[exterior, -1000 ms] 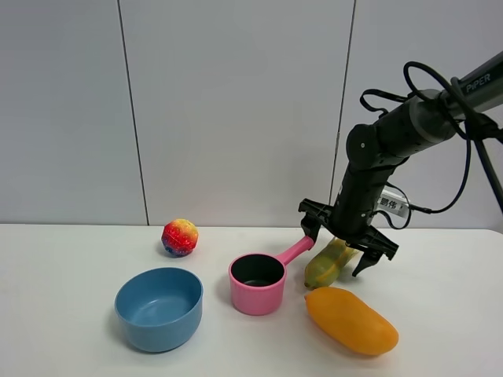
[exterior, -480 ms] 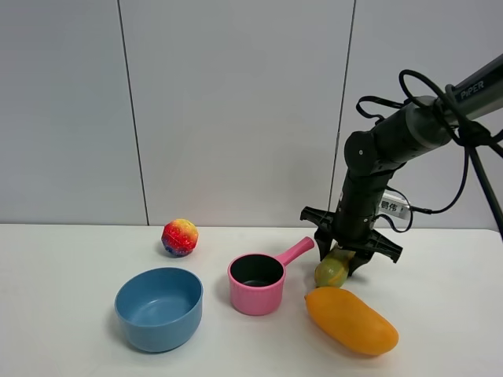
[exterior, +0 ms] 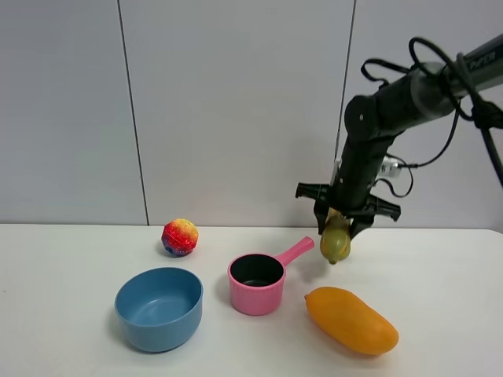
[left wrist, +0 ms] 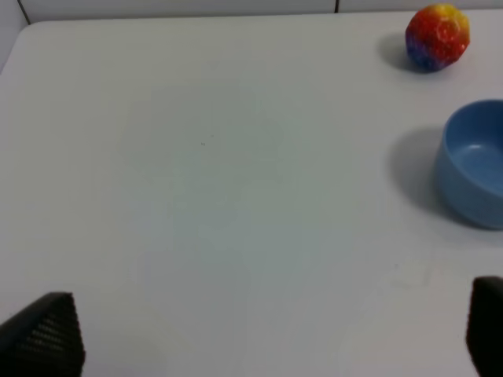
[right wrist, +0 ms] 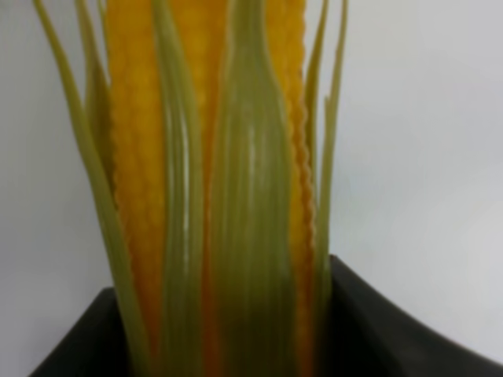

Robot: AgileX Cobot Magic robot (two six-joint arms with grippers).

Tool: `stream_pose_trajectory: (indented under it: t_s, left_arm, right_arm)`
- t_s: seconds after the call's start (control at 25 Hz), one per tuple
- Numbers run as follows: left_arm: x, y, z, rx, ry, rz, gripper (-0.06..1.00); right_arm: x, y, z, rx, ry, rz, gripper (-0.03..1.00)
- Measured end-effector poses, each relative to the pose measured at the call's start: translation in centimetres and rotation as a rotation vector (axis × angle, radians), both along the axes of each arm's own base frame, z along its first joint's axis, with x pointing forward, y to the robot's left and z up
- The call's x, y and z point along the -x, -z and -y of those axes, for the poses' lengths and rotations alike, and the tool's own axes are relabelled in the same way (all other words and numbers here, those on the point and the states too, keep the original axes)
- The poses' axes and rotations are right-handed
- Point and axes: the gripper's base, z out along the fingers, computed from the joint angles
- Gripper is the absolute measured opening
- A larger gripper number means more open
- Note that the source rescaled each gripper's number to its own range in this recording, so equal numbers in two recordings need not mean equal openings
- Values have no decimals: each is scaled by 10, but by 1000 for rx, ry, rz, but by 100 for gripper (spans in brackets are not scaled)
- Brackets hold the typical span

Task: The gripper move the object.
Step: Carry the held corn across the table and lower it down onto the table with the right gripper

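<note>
We see the right gripper (exterior: 339, 220) squeezed tight on the corn (exterior: 335, 240). The corn is up in the air, not touching the table (exterior: 448, 267). It is held crosswise in the jaws with its long side nearer level than upright, and its round end is the lowest part. It floats just beside the tip of the handle of the pink pot (exterior: 256, 283), and the mango (exterior: 351, 320) lies lower and nearer to us.

The right arm already has the corn, so we think it is the one to carry it on. The task does not say where to.

The left gripper (left wrist: 263, 338) is wide open with nothing in it. It looks over a bare part of the table, with the blue bowl (left wrist: 475, 161) and the ball (left wrist: 437, 36) off to one side, so it seems far from the corn.

Some things are hard to see. The jaws hide the top of the corn in the high view. The right wrist view is very close and blurry, and the corn's leafy tips are cut off at the edge. The left arm does not show in the high view at all.
</note>
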Motion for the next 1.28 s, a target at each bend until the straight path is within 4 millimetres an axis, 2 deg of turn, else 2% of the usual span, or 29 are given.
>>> stream_pose_trajectory:
  t_s: [0.2,0.32,0.48,0.56,0.72,0.84,0.92,1.08,1.28]
  left_arm:
    - [0,0,0,0,0,0,100]
    - [0,0,0,0,0,0,100]
    - [0,0,0,0,0,0,100]
    - [0,0,0,0,0,0,100]
    - [0,0,0,0,0,0,100]
    - [0,0,0,0,0,0,100]
    - [0,0,0,0,0,0,100]
    - [0,0,0,0,0,0,100]
    - [0,0,0,0,0,0,100]
  right_arm:
    - [5,-78,-3,81,-219,107,0]
    - [19,-119,-21,161,-484,158,0]
    - [43,-167,-67,204,-824,284,0]
    - [60,-195,-95,221,-979,403,0]
    - [88,-229,-137,271,-1211,597,0]
    - [94,-228,-157,318,-1321,653,0]
    - [91,-216,-166,349,-1381,647,0]
    - [81,-176,-187,435,-1535,615,0]
    - [64,-116,-213,490,-1658,587,0]
